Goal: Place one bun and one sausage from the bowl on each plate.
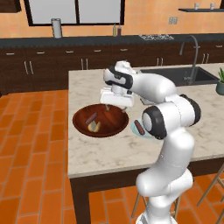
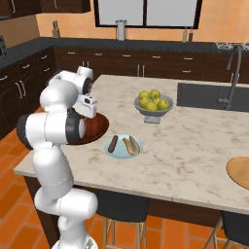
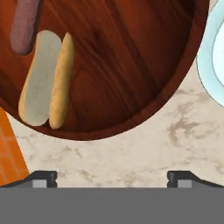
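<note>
Now | claw wide apart | above bowl rim

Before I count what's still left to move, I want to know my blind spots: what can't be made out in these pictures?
- Tan plate: cut off by the right edge of the right base view; whether anything lies on its hidden part is unknown.
- Brown bowl: mostly behind the arm in the right base view, contents hidden there.
- Light-blue plate: partly covered by the arm's elbow in the left base view.
- Sausage in the bowl: cut off by the top edge of the hand view.
</note>
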